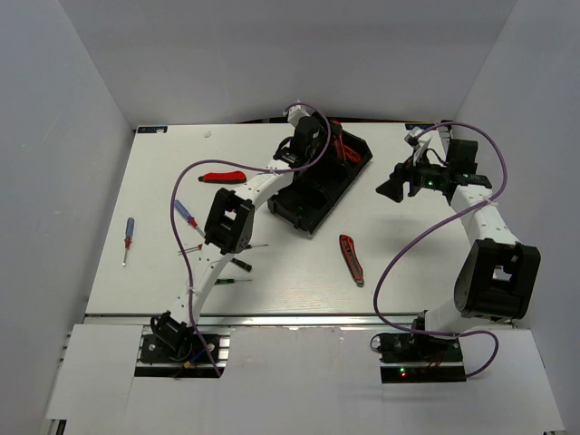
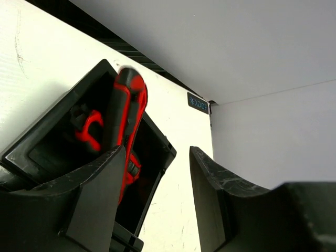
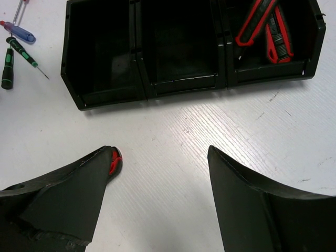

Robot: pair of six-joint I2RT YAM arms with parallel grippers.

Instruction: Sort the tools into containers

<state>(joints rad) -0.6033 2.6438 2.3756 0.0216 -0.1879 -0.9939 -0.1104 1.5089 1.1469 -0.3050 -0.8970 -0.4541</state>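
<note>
We log left tool [image 2: 157, 152] and right tool [image 3: 160, 152]: jaws spread, nothing held. Utility knife [image 1: 352, 260] on surface [image 1: 272, 281] lies nearer right tool, axis roughly near-to-far.

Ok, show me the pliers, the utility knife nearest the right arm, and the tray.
Red-handled pliers [image 3: 253, 22], right wrist view, on one red handle.
Utility knife [image 1: 352, 260], top view, middle of its body.
Black tray [image 3: 181, 84], right wrist view, middle compartment's near wall.
</note>
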